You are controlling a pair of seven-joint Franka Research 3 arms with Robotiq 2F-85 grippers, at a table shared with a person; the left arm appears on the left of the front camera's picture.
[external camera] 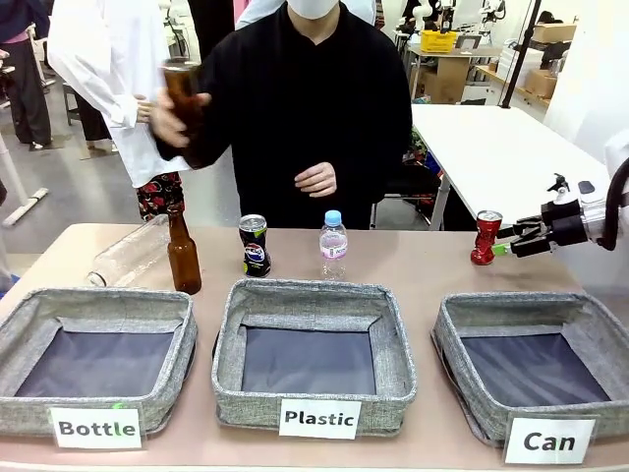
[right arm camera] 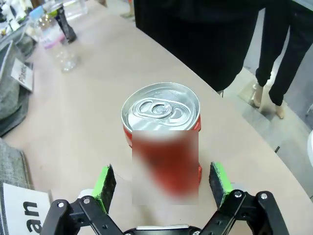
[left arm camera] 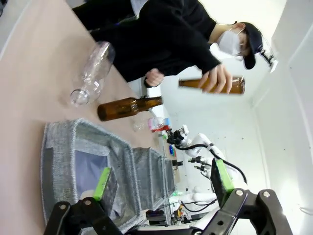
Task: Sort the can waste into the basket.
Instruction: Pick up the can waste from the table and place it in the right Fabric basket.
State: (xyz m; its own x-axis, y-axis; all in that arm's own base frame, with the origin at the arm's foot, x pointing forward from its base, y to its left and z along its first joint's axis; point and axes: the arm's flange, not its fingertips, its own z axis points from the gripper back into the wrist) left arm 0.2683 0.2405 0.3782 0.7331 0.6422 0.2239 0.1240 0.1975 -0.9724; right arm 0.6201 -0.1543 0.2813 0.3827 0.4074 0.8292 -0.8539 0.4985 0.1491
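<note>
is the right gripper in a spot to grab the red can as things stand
Probably yes: the right gripper is open, and its green pads flank the upright red can on the table, with nothing else between them.

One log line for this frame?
right gripper: open, straddling red can, not gripped | left gripper: open, holding nothing | Pepsi can: upright on table | Can basket: no cans
</note>
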